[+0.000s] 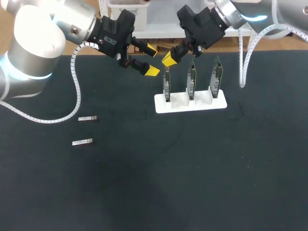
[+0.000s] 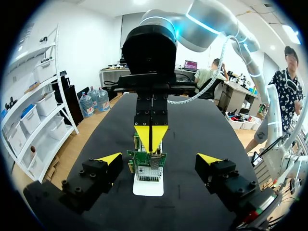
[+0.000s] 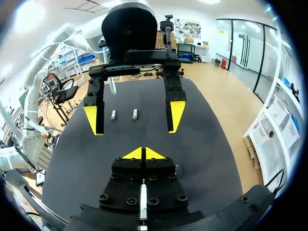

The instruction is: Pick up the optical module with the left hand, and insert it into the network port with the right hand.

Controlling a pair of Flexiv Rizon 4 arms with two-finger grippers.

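Left fingers [image 1: 152, 71] and right fingers [image 1: 168, 59] crowd the leftmost card [image 1: 167, 86]

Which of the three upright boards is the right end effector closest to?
The board at the holder's left end in the head view: the right end effector hangs just above it.

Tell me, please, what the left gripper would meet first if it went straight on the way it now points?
The open left gripper would most likely meet the nearest circuit board in the white holder, with the right gripper shut just above it; depth leaves unclear which comes first.
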